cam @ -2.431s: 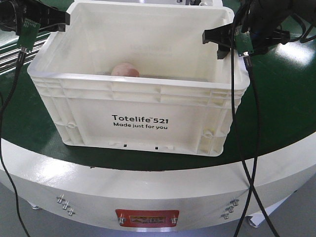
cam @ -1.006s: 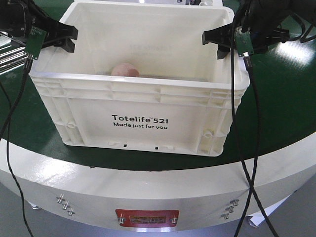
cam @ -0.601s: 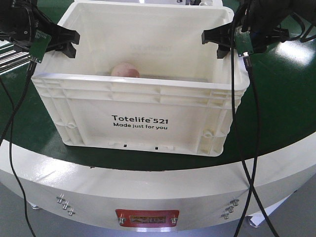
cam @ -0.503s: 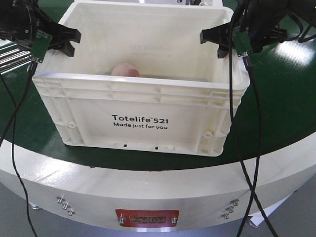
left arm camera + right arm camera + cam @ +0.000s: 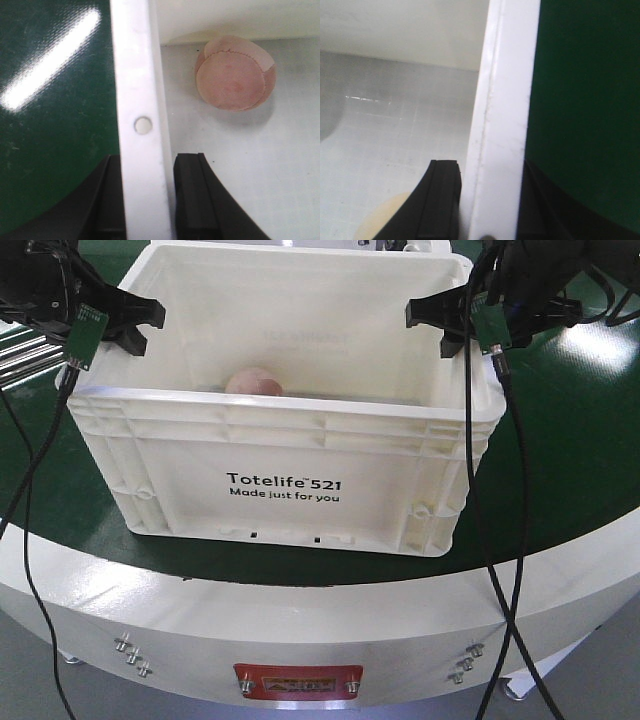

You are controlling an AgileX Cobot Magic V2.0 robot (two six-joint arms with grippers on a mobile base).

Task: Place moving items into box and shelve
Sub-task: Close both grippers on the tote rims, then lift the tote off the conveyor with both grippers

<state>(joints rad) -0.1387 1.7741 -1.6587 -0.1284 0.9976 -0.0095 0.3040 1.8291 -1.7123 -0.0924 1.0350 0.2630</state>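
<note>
Green-topped table [image 5: 575, 450] under white box [image 5: 290, 445]

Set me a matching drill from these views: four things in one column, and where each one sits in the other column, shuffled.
Things
1. pink ball
2. left gripper
3. right gripper
4. red plate

Places
A. jaws on either side of the right wall of the box
B. on the front of the white base
C. on the floor inside the box
D. jaws on either side of the left wall of the box

Pairs: 1-C, 2-D, 3-A, 4-B
</note>
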